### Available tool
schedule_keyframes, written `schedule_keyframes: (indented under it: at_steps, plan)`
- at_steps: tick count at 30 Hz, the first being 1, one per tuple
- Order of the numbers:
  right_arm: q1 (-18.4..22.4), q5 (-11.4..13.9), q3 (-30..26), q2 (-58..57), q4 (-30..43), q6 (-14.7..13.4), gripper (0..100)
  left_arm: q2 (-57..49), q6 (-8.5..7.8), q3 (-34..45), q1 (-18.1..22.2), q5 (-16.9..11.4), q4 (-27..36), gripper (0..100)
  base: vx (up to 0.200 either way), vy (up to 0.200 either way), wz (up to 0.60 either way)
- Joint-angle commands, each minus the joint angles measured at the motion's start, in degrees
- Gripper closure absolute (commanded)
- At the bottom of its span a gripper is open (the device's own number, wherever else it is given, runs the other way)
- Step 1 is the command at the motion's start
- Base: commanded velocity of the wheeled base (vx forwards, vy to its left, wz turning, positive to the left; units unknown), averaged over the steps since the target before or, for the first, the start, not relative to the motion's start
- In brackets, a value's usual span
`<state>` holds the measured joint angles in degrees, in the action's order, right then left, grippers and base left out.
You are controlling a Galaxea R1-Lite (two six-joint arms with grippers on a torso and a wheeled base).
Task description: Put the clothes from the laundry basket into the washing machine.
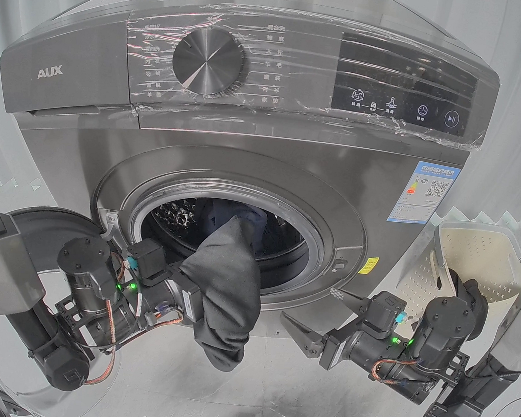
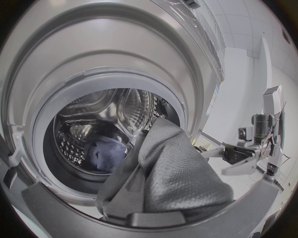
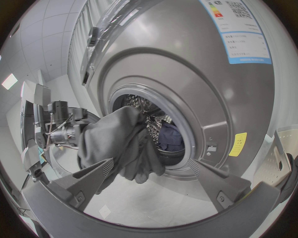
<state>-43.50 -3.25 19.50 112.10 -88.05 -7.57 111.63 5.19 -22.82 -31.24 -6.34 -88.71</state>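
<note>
Cloth on the lip of the opening! The grey garment (image 1: pixel 228 288) is draped half in, half out of the washing machine (image 1: pixel 249 138). Its upper end pokes through the round mouth into the drum (image 2: pixel 136 108) while its lower end dangles outside, clear of the floor (image 1: pixel 254 400). The left gripper (image 2: pixel 149 217) has it, fingers clamped on a bunched fold at the garment's lower left side, just in front of the door ring. Deeper inside, a navy garment (image 1: pixel 226 212) is lying on the bottom of the drum, behind the grey one and apart from the gripper.

Over on the right side, the right gripper (image 1: pixel 320 318) hovers low at the lower right of the opening. Its fingers are spread wide with nothing between them, pointing toward the hanging cloth but not touching it.

The machine's door (image 1: pixel 39 233) stands swung open on the robot's left, behind the left arm.

Beyond the right arm, the laundry basket (image 1: pixel 481 252), pale and perforated, stands beside the machine's right front corner and leans, its open side turned toward the robot. Something dark sits low in it, too hidden by the arm to identify.
</note>
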Motion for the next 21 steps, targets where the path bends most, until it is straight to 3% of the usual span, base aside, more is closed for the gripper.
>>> schedule_keyframes:
  at_steps: [1, 4, 15, 21]
  plan:
    - [-2.0, -0.2, -0.1, -0.6, 0.0, 0.0, 0, 3.6, -0.71, -4.8, 0.4, -0.1, 0.0, 100, 0.000, 0.000, 0.00]
    - [-2.1, -0.2, -0.1, -0.5, 0.0, 0.0, 0, 6.1, -1.24, -7.1, 0.5, -0.1, 0.1, 100, 0.000, 0.000, 0.00]
    - [-3.1, 0.0, 0.7, -0.9, 0.0, 0.0, 0, 15.0, 1.05, -16.1, 1.1, 0.5, 0.1, 100, 0.000, 0.000, 0.00]
    - [-2.6, 0.2, 0.9, -0.9, 0.0, 0.0, 0, 21.5, 1.31, -25.6, 2.2, 3.7, 0.1, 100, 0.000, 0.000, 0.00]
